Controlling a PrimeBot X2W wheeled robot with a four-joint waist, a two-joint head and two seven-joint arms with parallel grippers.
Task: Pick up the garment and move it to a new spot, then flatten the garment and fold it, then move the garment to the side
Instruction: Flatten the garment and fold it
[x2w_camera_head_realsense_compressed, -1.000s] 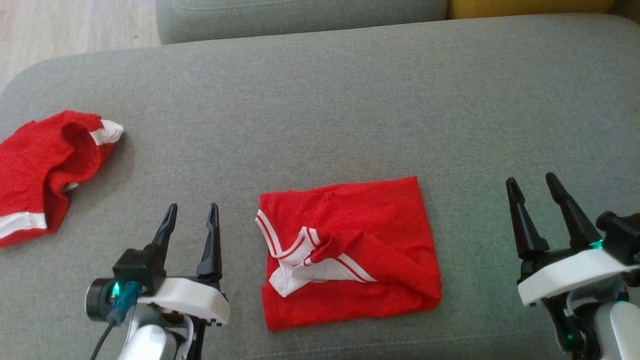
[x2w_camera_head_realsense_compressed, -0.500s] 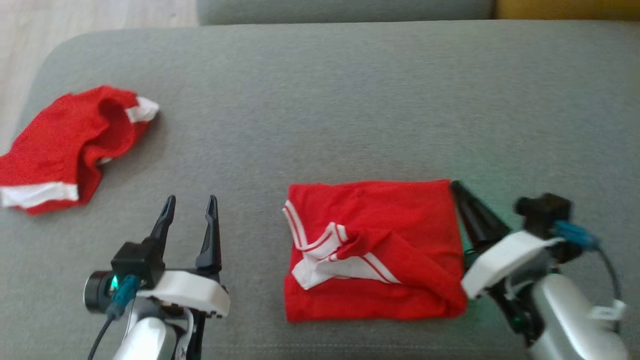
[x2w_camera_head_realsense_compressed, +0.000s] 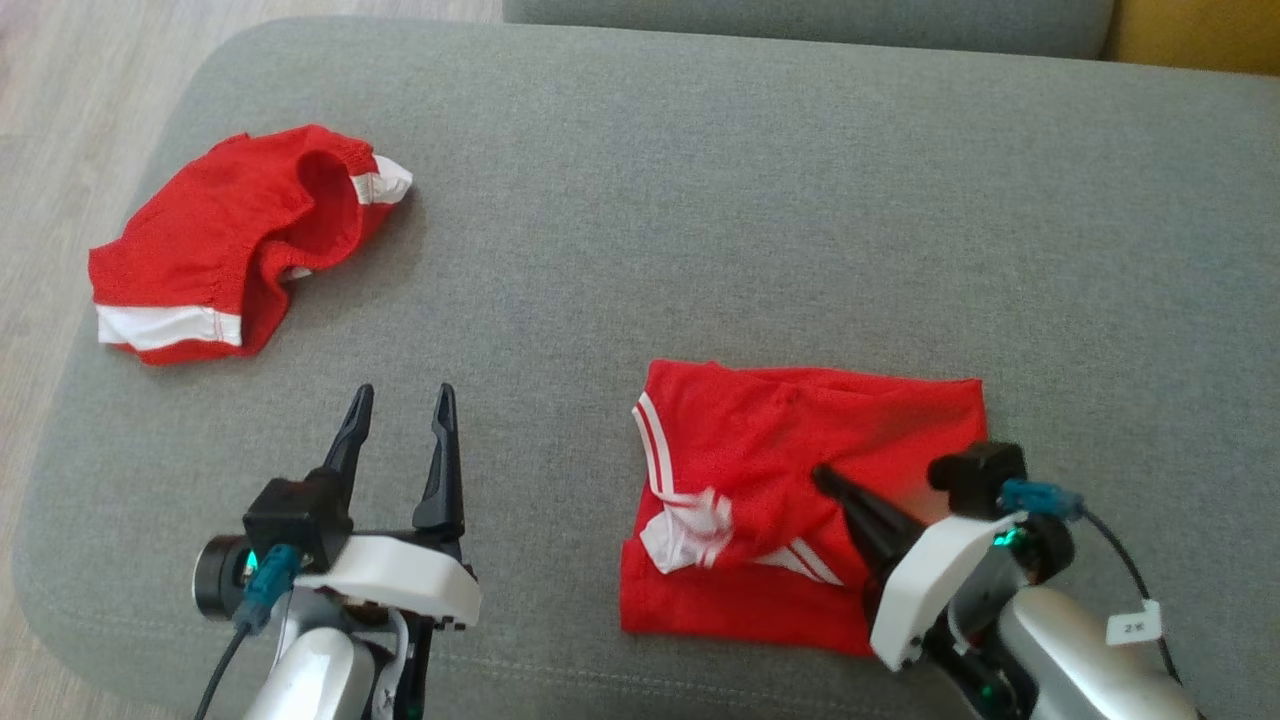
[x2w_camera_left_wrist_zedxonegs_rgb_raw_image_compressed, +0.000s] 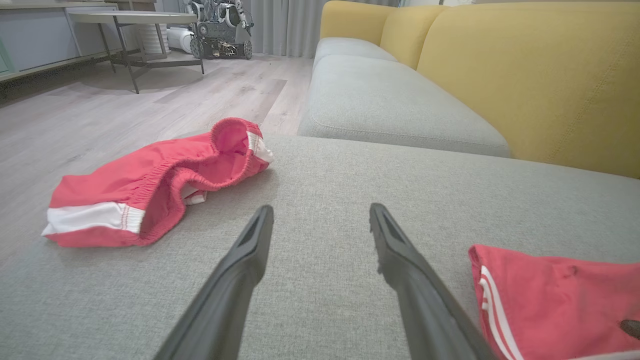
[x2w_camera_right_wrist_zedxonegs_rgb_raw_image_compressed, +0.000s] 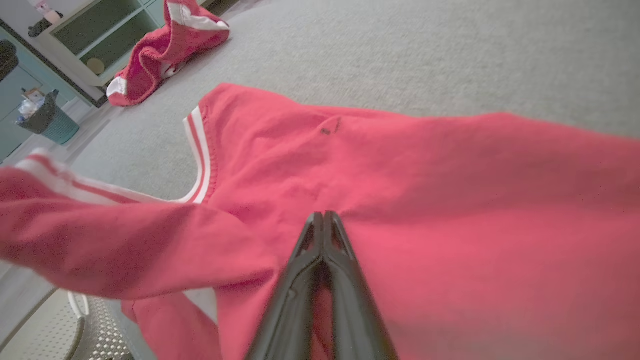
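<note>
The grey cushion (x2w_camera_head_realsense_compressed: 700, 200) spreads across the head view, with pale wooden floor (x2w_camera_head_realsense_compressed: 60, 100) past its left edge. The garment (x2w_camera_head_realsense_compressed: 760, 450), a red top folded to a rough rectangle, lies on the near right part of the cushion. Its long axis runs left to right across that view, and its white-striped neck trim sits at the left end, towards the left gripper. A loose fold with white stripes bunches along its near left side. A pair of red shorts (x2w_camera_head_realsense_compressed: 220, 240) with a white band lies crumpled at the far left of the cushion, well apart from the garment.

In the right wrist view a teal bin (x2w_camera_right_wrist_zedxonegs_rgb_raw_image_compressed: 47, 125) stands on the floor with pale crumpled stuff in it.

The right gripper (x2w_camera_head_realsense_compressed: 822, 472) lies over the garment's middle, its two fingers pressed together tip to tip against the red cloth; whether any cloth is caught between them I cannot tell. The left gripper (x2w_camera_head_realsense_compressed: 402, 392) hangs over bare cushion left of the garment, fingers spread wide and holding nothing.
</note>
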